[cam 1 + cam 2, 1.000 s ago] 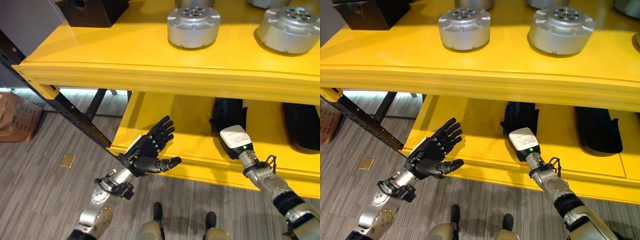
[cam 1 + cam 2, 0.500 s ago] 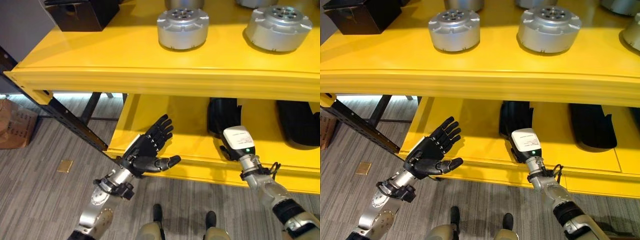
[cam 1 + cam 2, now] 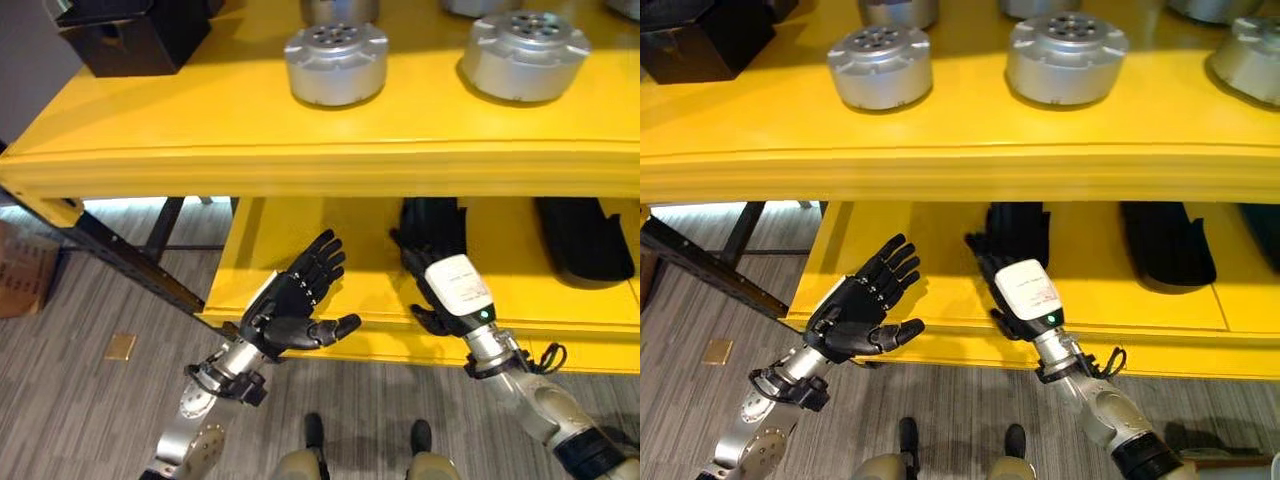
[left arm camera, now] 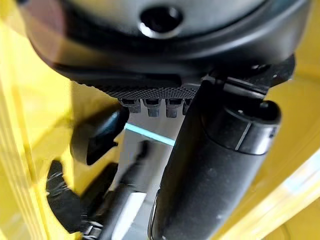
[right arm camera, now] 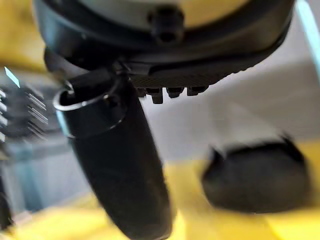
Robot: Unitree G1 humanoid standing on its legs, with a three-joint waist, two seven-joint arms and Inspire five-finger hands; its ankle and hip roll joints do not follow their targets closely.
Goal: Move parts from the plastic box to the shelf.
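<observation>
A black moulded part [image 3: 437, 222] lies on the yellow lower shelf [image 3: 330, 250], with a second black part [image 3: 585, 240] to its right. My right hand [image 3: 455, 290], white cover on its back, hovers over the shelf's front edge just before the first part, open and holding nothing. The right wrist view shows its thumb [image 5: 120, 170] straight and the black part [image 5: 255, 175] lying apart from it. My left hand [image 3: 295, 305] is held palm up and open, empty, at the lower shelf's front left corner.
Several round silver parts [image 3: 337, 62] [image 3: 523, 52] and a black box [image 3: 130, 35] stand on the yellow upper shelf [image 3: 200, 110]. A black diagonal brace [image 3: 130, 265] runs down at the left. A cardboard box [image 3: 25, 280] sits on the grey floor.
The camera has shifted. My right hand has drawn back from the black part towards the shelf's front edge, its fingers now showing spread. The left hand has kept its pose.
</observation>
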